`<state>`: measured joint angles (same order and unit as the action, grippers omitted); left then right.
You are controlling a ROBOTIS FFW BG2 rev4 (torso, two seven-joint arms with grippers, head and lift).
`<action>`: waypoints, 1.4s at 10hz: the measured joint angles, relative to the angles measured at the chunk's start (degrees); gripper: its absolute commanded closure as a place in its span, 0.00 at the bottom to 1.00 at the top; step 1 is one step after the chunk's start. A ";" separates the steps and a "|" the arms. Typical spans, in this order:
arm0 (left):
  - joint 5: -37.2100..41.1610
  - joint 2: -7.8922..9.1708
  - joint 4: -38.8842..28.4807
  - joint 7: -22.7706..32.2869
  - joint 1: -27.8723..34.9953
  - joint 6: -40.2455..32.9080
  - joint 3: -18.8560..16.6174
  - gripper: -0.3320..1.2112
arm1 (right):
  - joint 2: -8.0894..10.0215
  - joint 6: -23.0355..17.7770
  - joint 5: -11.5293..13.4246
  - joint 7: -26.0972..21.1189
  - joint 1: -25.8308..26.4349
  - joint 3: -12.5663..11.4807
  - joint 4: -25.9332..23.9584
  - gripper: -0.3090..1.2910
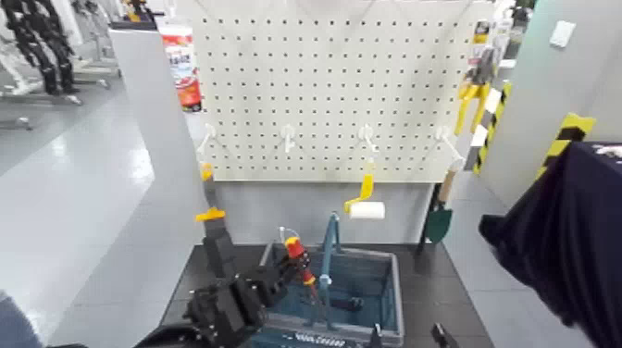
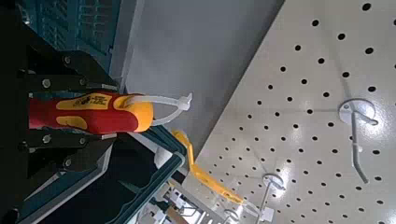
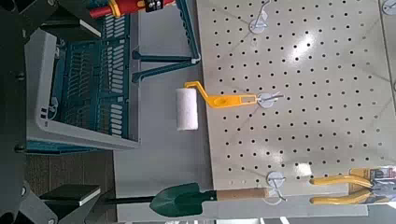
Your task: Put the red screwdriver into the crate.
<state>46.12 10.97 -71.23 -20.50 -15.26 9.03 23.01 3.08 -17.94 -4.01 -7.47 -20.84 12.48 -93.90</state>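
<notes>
The red screwdriver (image 1: 298,255) sits gripped in the left hand (image 1: 278,278) above the crate (image 1: 384,278); next, lower and release. Right hand: open and empty.

This is a workshop or robotics lab set up as a tool station. Behind the red screwdriver (image 1: 298,258) stands a white pegboard (image 1: 333,83) with hooks carrying a yellow-handled paint roller (image 1: 364,200), a small green trowel (image 1: 440,217) and yellow pliers (image 1: 469,100). Beyond the board, off to either side of the tool, lie bare grey flooring, a pillar with yellow-and-black hazard stripes (image 1: 565,136) and other equipment stands (image 1: 37,42).
</notes>
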 measured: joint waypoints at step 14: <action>-21.57 1.61 -15.72 10.21 7.04 -5.77 -4.97 0.27 | -0.01 0.02 -0.41 0.54 0.01 -0.19 0.21 0.28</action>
<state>24.55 12.59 -86.95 -10.29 -8.22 3.27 18.05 3.06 -17.93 -4.43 -6.93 -20.83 12.29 -93.69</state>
